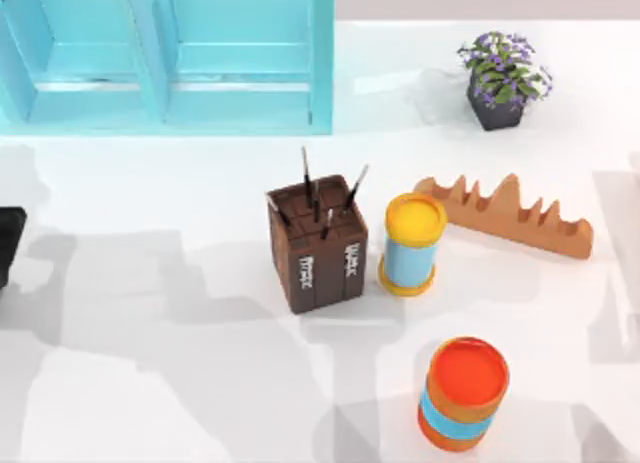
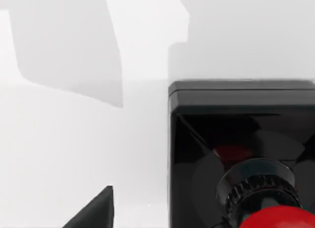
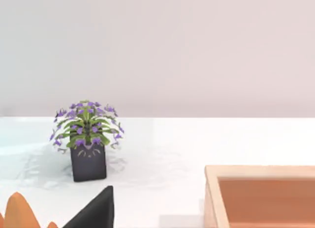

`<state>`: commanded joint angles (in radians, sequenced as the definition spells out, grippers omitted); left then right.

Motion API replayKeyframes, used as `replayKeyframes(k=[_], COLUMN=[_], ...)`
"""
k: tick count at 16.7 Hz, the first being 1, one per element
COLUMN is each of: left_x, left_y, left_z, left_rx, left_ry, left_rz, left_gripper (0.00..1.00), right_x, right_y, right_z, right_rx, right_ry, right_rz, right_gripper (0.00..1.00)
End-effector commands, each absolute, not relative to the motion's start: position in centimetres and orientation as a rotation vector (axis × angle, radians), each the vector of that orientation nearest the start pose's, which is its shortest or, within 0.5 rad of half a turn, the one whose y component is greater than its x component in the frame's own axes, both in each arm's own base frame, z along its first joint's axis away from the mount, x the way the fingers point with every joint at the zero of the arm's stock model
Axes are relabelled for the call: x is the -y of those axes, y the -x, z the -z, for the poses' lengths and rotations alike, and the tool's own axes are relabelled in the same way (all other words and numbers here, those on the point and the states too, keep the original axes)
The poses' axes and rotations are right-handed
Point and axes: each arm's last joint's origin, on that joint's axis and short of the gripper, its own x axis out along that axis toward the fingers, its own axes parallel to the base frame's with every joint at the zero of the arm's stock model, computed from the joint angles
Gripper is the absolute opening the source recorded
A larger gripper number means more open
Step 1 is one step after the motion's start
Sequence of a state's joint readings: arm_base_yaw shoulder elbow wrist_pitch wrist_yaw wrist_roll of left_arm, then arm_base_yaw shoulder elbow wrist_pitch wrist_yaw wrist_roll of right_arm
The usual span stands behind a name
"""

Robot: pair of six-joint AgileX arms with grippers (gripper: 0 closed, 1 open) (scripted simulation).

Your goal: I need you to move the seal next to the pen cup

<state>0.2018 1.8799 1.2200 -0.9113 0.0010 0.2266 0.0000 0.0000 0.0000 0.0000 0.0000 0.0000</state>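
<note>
- The seal point(image 2: 241, 159) sat at the table's far left edge, well apart from the pen cup point(image 1: 318, 245).
- The left gripper point(image 2: 93, 213) hovered close over it; its jaw state could not be told.
- A grab landing off-centre on the glossy knob could probably topple the seal.

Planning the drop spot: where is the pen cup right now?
In the top view the pen cup stands near the table's middle, just left of the yellow-topped blue cylinder, with the teal cabinet behind it.
</note>
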Motion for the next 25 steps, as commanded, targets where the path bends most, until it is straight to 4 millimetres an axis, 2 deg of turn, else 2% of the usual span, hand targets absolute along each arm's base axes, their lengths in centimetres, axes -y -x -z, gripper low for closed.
replayKeyframes(k=[4, 17, 25], left_x=[-6.97, -6.97, -6.97], left_y=[-32.91, -32.91, -32.91], left_z=[-14.91, -14.91, -14.91], left_rx=[-1.571, -1.571, -1.571], left_ry=[-0.015, -0.015, -0.015], left_rz=[0.016, 0.016, 0.016], left_gripper=[1.00, 0.02, 0.00], right_x=[0.12, 0.12, 0.12], right_y=[-10.57, -10.57, -10.57], right_z=[-16.00, -16.00, -16.00], right_rx=[0.000, 0.000, 0.000], right_ry=[0.000, 0.000, 0.000], right_rz=[0.000, 0.000, 0.000], right_gripper=[1.00, 1.00, 1.00])
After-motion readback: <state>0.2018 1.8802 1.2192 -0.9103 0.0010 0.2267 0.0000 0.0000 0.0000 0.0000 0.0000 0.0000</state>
